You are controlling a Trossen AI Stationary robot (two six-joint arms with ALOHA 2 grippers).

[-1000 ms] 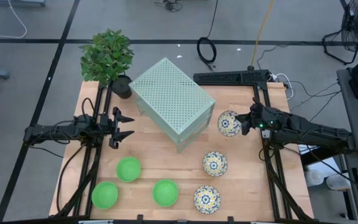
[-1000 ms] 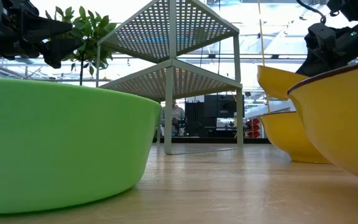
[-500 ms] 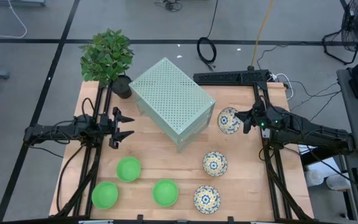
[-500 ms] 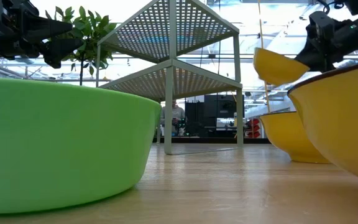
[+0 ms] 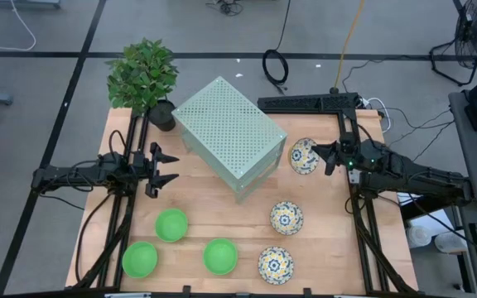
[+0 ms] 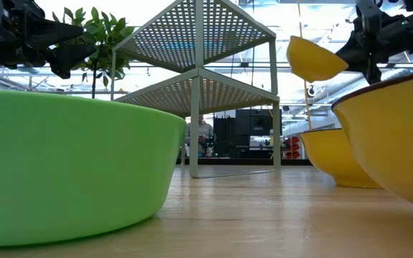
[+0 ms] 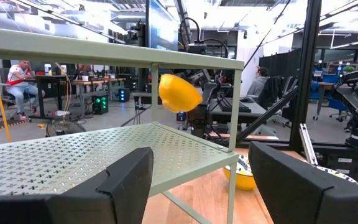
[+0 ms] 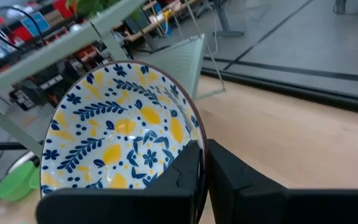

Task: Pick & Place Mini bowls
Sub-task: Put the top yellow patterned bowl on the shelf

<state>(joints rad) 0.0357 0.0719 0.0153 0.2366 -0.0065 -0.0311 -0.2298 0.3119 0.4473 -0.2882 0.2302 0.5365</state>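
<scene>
Three plain green mini bowls (image 5: 171,224), (image 5: 140,259), (image 5: 220,256) and two blue-and-yellow patterned ones (image 5: 286,218), (image 5: 276,265) rest on their bases on the near half of the wooden table. A third patterned bowl (image 5: 304,156), yellow outside (image 6: 314,59), hangs in the air beside the pale green perforated box (image 5: 228,136), with my right gripper (image 5: 321,156) shut on it. My left gripper (image 5: 168,165) stands open at the table's left, level, holding nothing. My right gripper pinches the patterned bowl's rim (image 8: 196,138) on the side toward the table's right edge, one finger (image 8: 185,171) inside the bowl and one outside. The fingers come nearly level from the right. The bowl is lifted clear of the table and tilted.
The perforated two-tier box stands slantwise in the table's middle. A potted plant (image 5: 143,79) is at the far left corner. Black frame rails (image 5: 309,103) run along the right and far sides. People sit in the room beyond.
My right gripper has risen a little and tipped its fingers upward, staying shut. The patterned bowl has gone up with it, tilted further, and drifted slightly toward the far edge.
</scene>
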